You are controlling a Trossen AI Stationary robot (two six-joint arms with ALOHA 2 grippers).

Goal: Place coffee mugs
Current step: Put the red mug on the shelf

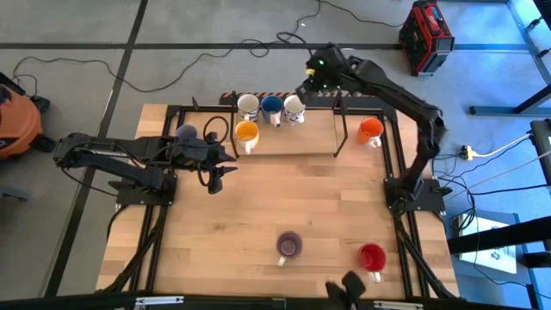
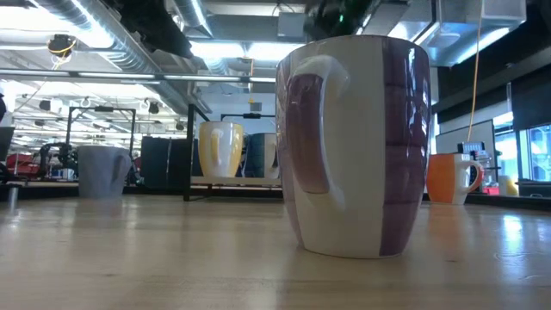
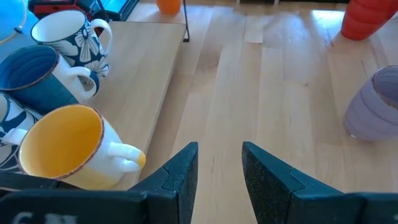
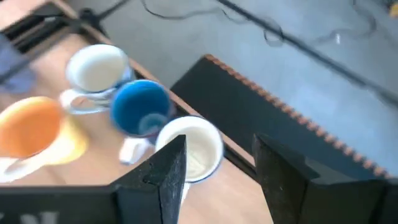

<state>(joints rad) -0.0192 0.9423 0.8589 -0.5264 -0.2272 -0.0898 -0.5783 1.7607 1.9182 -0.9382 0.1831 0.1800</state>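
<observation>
Three mugs stand in a row on the raised board (image 1: 293, 146) at the table's far side: white (image 1: 249, 105), blue (image 1: 272, 107) and white flowered (image 1: 294, 108). The yellow-orange mug (image 1: 246, 132) stands just in front of them, and the orange mug (image 1: 370, 130) at the board's right end. The grey-lavender mug (image 1: 185, 133) stands behind my left arm. The purple mug (image 1: 288, 245) and the red mug (image 1: 372, 256) stand near the front edge. My left gripper (image 1: 225, 159) is open and empty beside the yellow-orange mug (image 3: 62, 146). My right gripper (image 1: 303, 90) is open above the white flowered mug (image 4: 193, 146).
Black frame posts (image 1: 340, 129) stand on the board between the row of mugs and the orange mug. The bare wooden table (image 1: 293, 198) lies between the board and the two front mugs. In the low view the purple mug (image 2: 353, 146) fills the foreground.
</observation>
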